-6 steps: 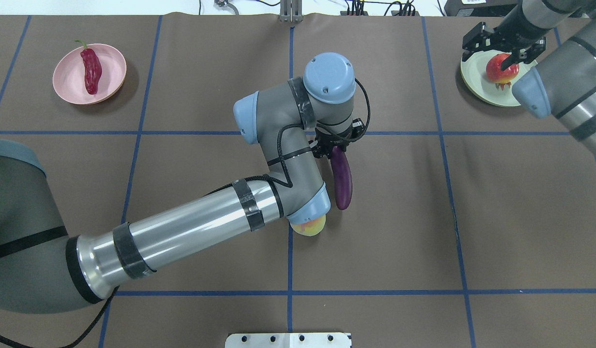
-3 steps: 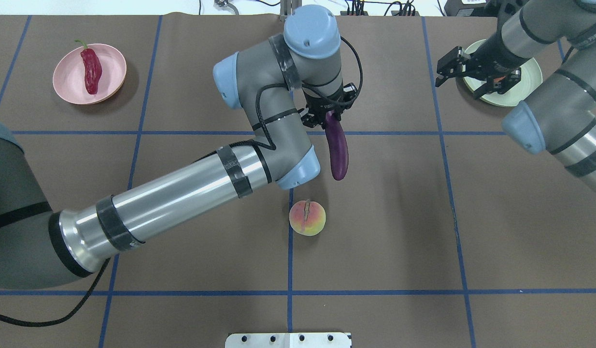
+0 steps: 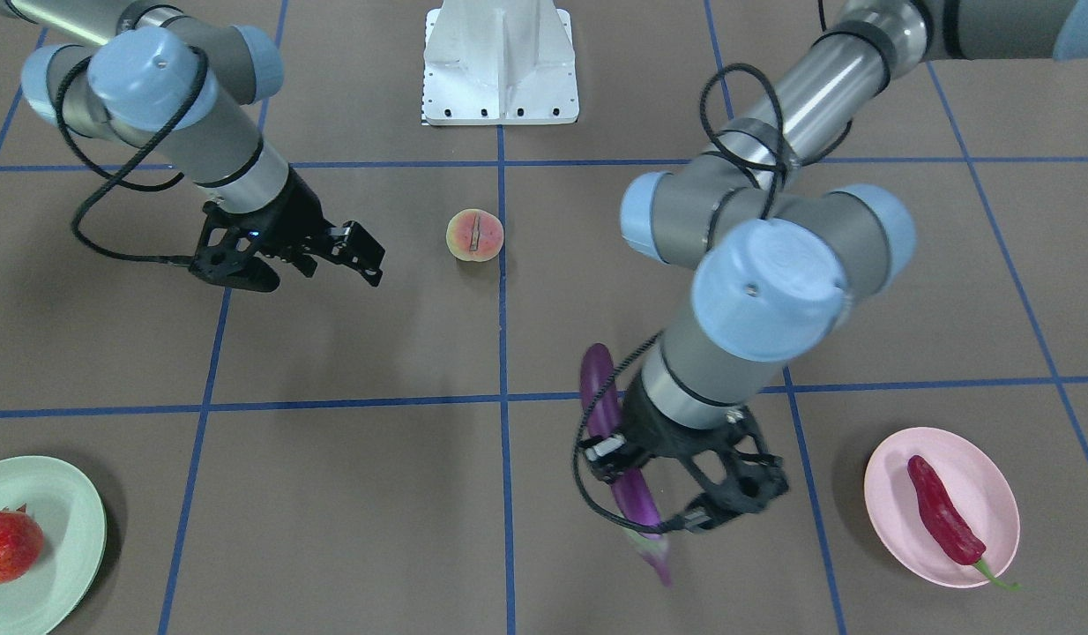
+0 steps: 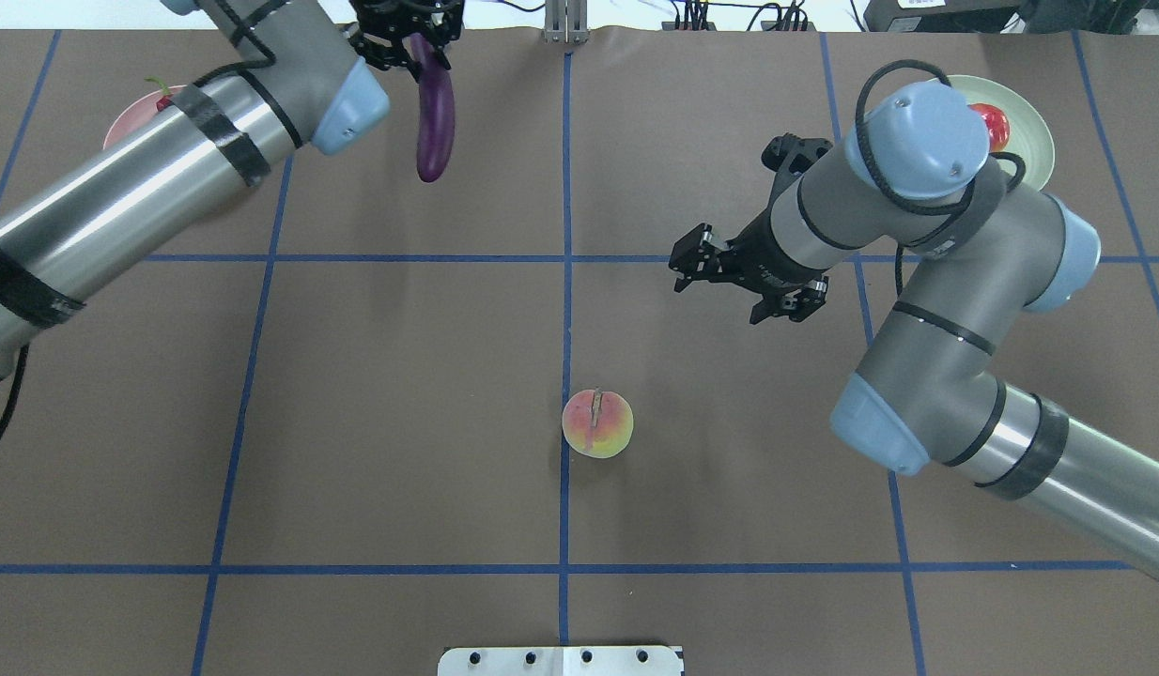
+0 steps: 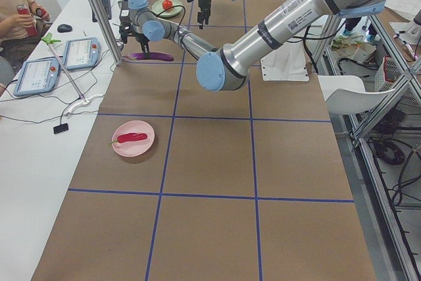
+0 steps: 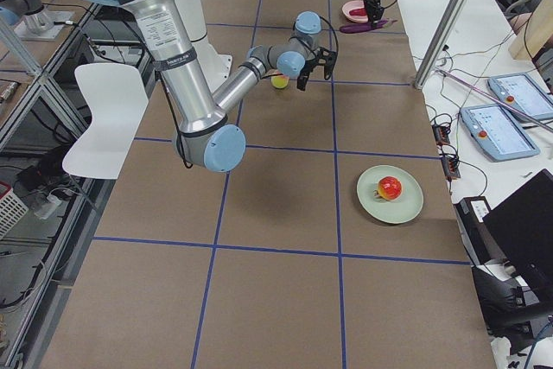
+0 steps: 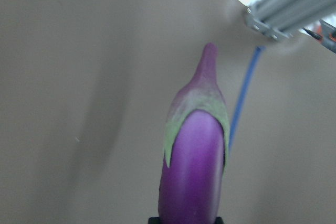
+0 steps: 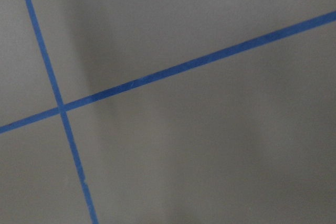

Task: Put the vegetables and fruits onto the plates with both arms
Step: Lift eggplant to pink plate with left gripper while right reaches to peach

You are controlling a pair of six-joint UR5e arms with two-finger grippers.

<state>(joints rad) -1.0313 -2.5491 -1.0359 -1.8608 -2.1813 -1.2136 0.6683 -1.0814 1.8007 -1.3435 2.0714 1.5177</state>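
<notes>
Desk (image 4: 401, 376): brown cover, blue tape grid.

1. Left pincer (image 3: 659, 507): clamped on the purple eggplant (image 3: 607, 423) near its pale stem cap. The eggplant hangs tilted, beside the pink plate (image 3: 897, 476) and not on it.
2. Right pincer (image 3: 316, 275): fingers apart, holding nothing, above bare desk near the peach.
3. Peach (image 4: 597, 423): on the desk at the centre tape line, stem up, on no plate.
4. Chili pepper (image 3: 942, 511): lying on the pink plate.
5. Red tomato-like fruit (image 3: 6, 547): on the pale green plate (image 3: 68, 520).
</notes>
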